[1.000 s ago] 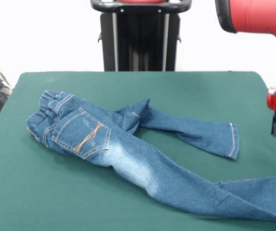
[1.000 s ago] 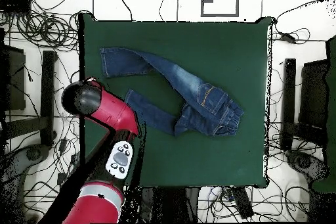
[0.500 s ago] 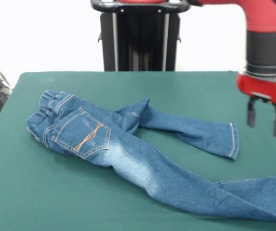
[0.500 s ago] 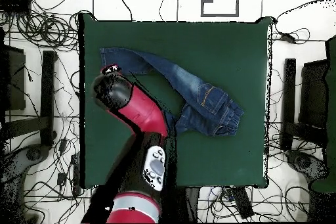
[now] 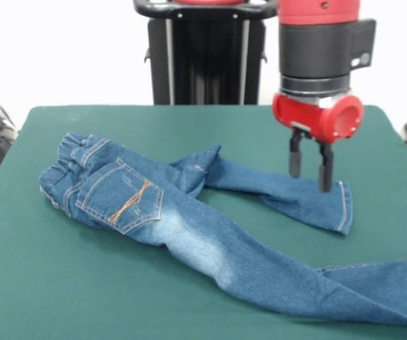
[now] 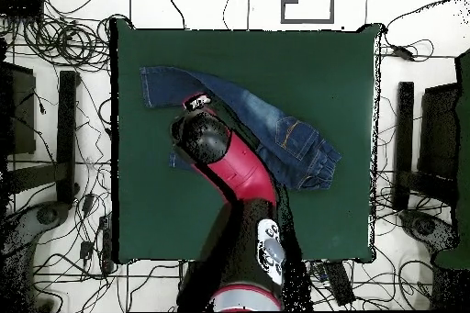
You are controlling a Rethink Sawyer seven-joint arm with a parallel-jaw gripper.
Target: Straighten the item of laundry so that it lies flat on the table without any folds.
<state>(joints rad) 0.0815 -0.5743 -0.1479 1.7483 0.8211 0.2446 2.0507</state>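
Front view, left to right: jeans [image 5: 189,227] lie on the green table [image 5: 40,283], waistband bunched at left, pocket side up. Both legs run right. Near leg is long and reaches the right edge of frame. Far leg kinks at the crotch fold, then ends at a hem [image 5: 344,207] right of centre. Gripper [image 5: 310,164] hangs over the gap between the legs, just left of the hem, fingers parted and empty, tips above the denim, contact not evident. Leg's long axis runs left-right beside the fingers, so the likely grab is down near the hem, then a pull along the axis. Overhead view: arm [image 6: 234,167] covers the far leg and the gripper. It shows the near leg running left, the jeans far from flat.
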